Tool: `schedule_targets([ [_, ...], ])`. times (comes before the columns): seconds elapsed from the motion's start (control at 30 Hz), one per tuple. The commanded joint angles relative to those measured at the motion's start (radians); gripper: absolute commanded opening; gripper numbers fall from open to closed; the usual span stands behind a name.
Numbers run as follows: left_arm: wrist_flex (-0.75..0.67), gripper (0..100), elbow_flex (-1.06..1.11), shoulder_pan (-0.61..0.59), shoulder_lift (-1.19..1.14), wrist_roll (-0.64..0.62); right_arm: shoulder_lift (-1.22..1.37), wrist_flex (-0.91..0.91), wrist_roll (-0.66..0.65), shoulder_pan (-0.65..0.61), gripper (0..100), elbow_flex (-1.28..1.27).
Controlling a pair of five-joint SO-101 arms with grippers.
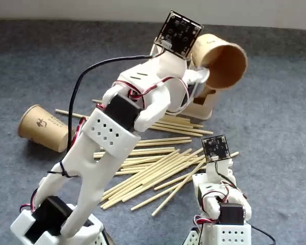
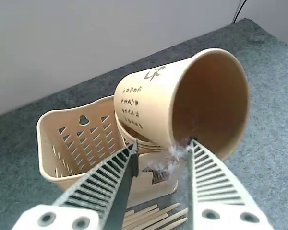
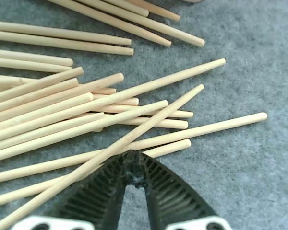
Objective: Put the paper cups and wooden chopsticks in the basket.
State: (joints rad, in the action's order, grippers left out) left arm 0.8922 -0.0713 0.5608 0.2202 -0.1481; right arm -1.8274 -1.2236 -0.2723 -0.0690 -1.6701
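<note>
The left gripper [image 2: 163,146] is open at the rim of a paper cup [image 2: 182,100]: one finger is inside the mouth and the other is outside on the wall. The cup is tilted, with its open mouth turned up and to the side, and its bottom is low over the basket [image 2: 72,143]. Under it, the rim of another cup [image 2: 149,145] shows inside the basket. In the high view the basket [image 1: 204,107] stands at the far side of the grey mat [image 1: 275,127], partly behind the left arm.

One more cup [image 1: 43,127] lies on its side on the mat, well apart from the basket. The wooden chopsticks [image 1: 148,168] lie scattered in a loose pile between this cup and the right arm.

The right gripper [image 3: 134,167] is low over the chopsticks [image 3: 62,110]. Its tips are pressed together, just beside one slanted stick, and I cannot tell if they pinch it.
</note>
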Motion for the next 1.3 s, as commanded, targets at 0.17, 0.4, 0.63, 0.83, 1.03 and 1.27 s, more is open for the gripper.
schedule_targets([
  [0.17,-0.023,18,-0.15,-0.067,-0.035,-0.058,-0.01,0.021,-0.008,0.008,0.6,-0.154],
  [0.4,-0.023,18,-0.166,-0.11,-0.09,-0.058,-0.01,0.021,-0.008,0.008,0.6,-0.154],
  [0.63,-0.02,18,-0.157,-0.186,-0.12,-0.058,-0.01,0.021,-0.008,0.008,0.6,-0.154],
  [0.83,-0.015,18,-0.186,-0.186,-0.087,-0.06,-0.01,0.021,-0.008,0.008,0.6,-0.154],
  [1.03,-0.02,18,-0.191,-0.176,-0.031,-0.06,-0.01,0.021,-0.008,0.008,0.6,-0.154],
  [1.27,-0.023,18,-0.193,-0.166,-0.114,-0.057,-0.01,0.021,-0.008,0.008,0.6,-0.154],
])
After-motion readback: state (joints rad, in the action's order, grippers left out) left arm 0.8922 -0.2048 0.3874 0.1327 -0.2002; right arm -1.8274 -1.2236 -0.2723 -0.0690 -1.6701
